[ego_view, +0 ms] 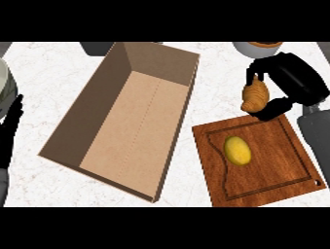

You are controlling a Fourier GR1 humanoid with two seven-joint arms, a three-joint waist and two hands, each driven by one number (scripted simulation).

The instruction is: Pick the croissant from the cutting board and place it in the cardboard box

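Croissant point(254, 97) is held in the right hand point(286, 82), whose black fingers and thumb curl round it from the right and from below, so the pastry shows to the left of the palm with its long axis running nearly up and down the view, the lower end hanging just over the top edge of the board point(268, 170). It seems to be off the wood already, raised over the counter's marble at the board's far corner, though how high I cannot tell from this steep view. The relation that matters is sideways: the box point(102, 116) lies to the left of the held croissant, its open mouth up, its near long wall between the pastry and the brown floor inside. The box is long and set on a slant, its far end up and to the right, so that far right corner is the part nearest the hand; a short carry leftward over that wall should put the croissant above the floor. I judge the lift done and the carry and release still to do. The right hand is plainly the nearer one. The left hand point(2, 141) rests at the view's left edge, fingers straight and holding nothing, well apart from the box's far end. A yellow lemon-like fruit point(237, 150) lies on the board, apart from the hand.
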